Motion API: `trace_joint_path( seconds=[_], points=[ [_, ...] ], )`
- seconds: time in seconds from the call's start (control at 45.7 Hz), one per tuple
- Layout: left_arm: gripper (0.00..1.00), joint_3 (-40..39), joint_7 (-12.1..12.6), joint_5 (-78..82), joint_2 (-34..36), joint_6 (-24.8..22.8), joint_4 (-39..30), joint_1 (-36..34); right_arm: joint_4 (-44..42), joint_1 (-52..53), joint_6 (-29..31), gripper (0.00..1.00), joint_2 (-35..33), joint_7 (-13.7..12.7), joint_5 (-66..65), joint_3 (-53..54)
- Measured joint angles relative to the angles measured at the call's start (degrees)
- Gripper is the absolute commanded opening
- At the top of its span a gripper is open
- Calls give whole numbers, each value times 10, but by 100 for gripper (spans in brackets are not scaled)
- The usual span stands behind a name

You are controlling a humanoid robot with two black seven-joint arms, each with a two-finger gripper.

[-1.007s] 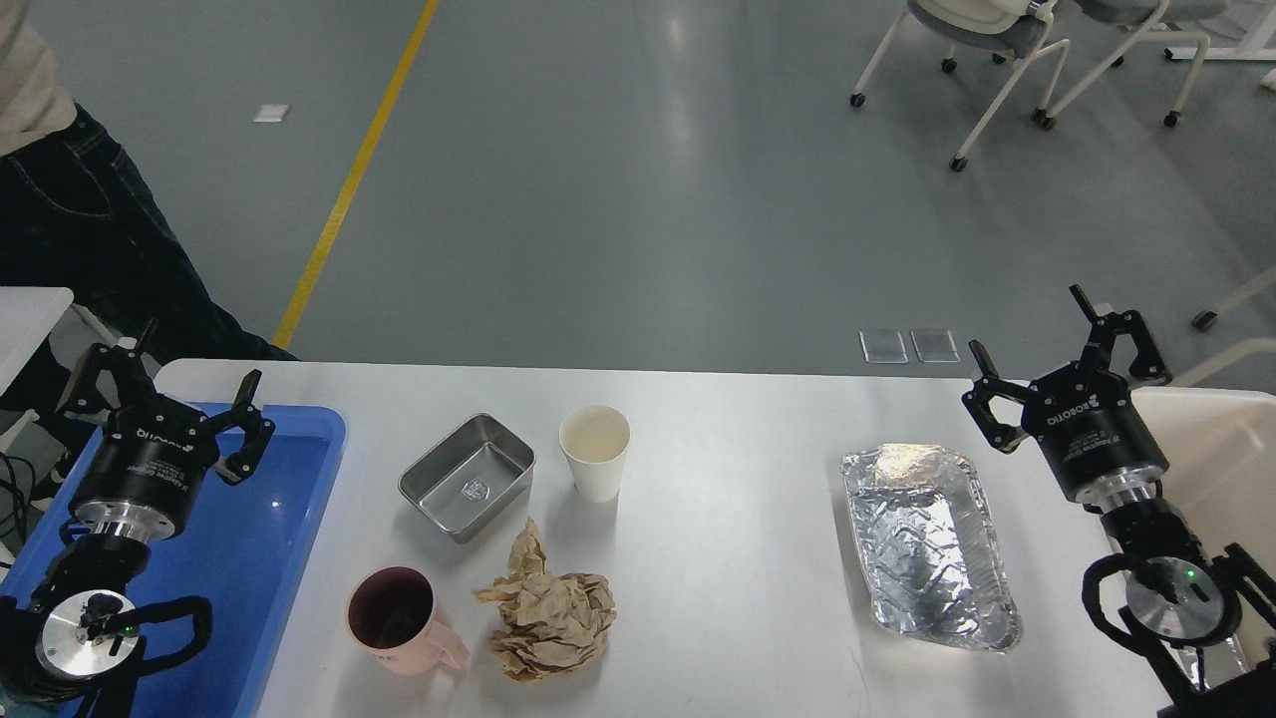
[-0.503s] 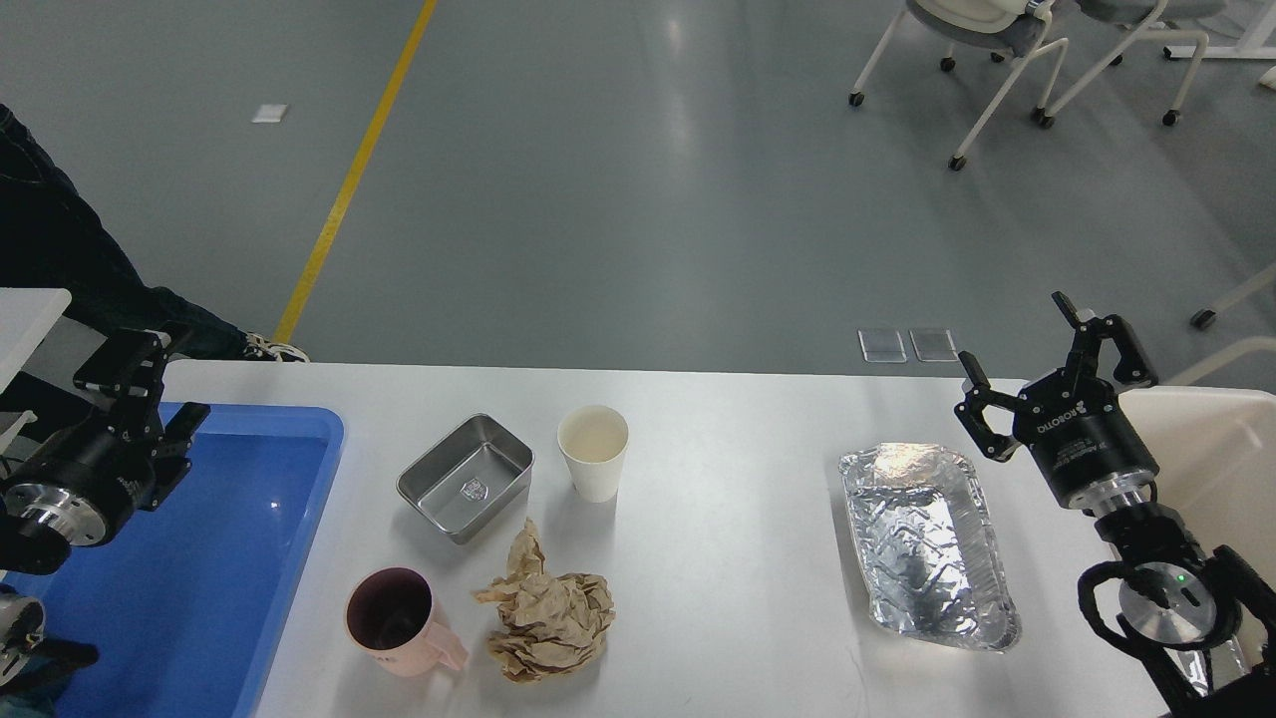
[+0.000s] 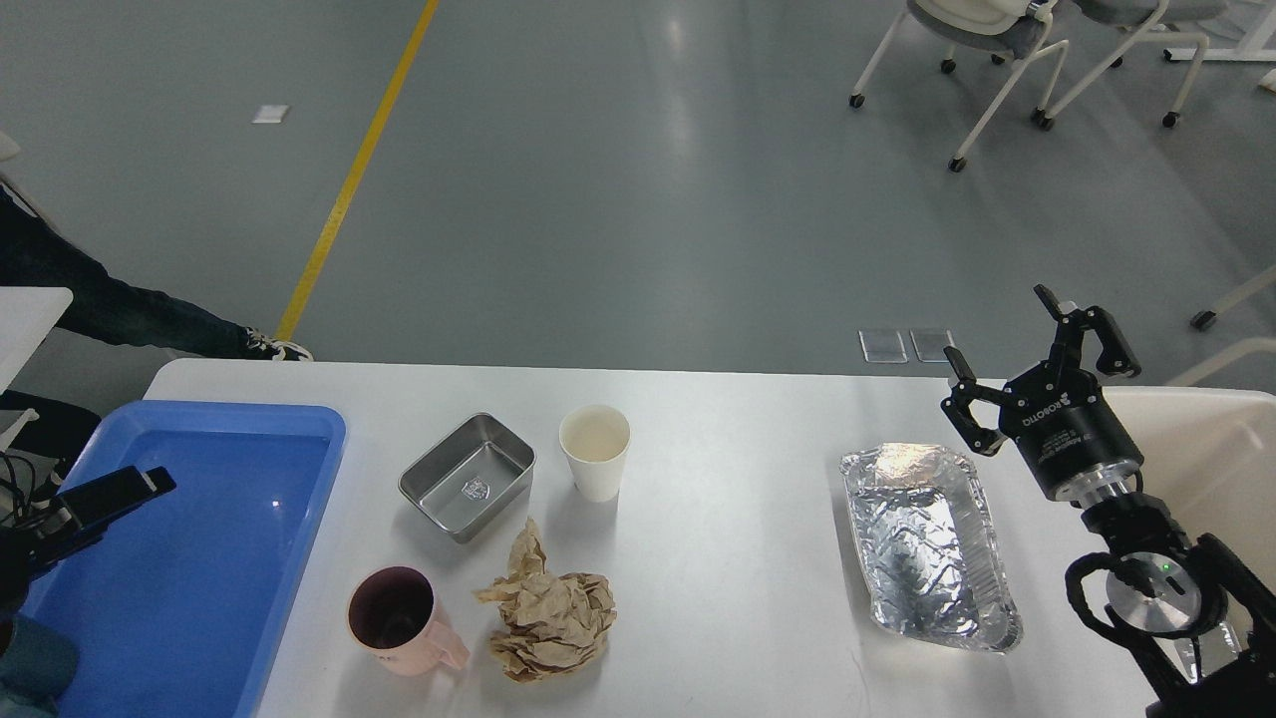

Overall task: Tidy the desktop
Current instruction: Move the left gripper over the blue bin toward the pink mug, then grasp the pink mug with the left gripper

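Note:
The white desktop (image 3: 738,558) fills the lower part of the head view. On it lie a small steel tray (image 3: 467,477), a white paper cup (image 3: 594,452), a pink mug (image 3: 394,618), a crumpled ball of brown paper (image 3: 548,618) and a foil tray (image 3: 927,543). My right gripper (image 3: 1027,367) is open and empty, held above the desktop just beyond the foil tray's far right corner. My left gripper (image 3: 105,496) is low at the left edge over the blue tray, seen side-on, so its fingers cannot be told apart.
A blue plastic tray (image 3: 199,598) sits on the desktop's left end. A cream-coloured bin (image 3: 1221,459) stands at the right end, behind my right arm. A person's leg (image 3: 120,314) is beyond the far left corner. Chairs (image 3: 1007,60) stand far back right.
My left arm has dropped and swung left, from upright over the blue tray to low at the view's edge. My right gripper has shifted slightly left and farther away. The person has stepped back.

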Motion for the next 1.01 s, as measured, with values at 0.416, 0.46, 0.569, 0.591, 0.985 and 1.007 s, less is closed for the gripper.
trace_joint_path(
  seconds=[0.416, 0.46, 0.569, 0.591, 0.985, 1.007],
  points=[
    [97, 0, 3, 19, 21, -77, -10, -36, -3, 9, -8, 100, -1, 0, -1, -14],
    [97, 0, 8, 24, -1, -98, -10, -57, -3, 9, -9, 100, -1, 0, -2, -14],
    [97, 2, 24, 54, -42, -134, -7, -84, -3, 8, -11, 100, -1, 1, -4, -14],
    [97, 2, 26, 65, -49, -139, -6, -87, -3, 8, -11, 100, -1, 1, -5, -14],
    [97, 60, 28, 327, -214, -184, 65, -116, -3, 3, -12, 100, -6, 1, -5, -11],
    [97, 64, 28, 330, -224, -185, 72, -121, -3, 2, -12, 100, -6, 1, -5, -11]
  ],
)
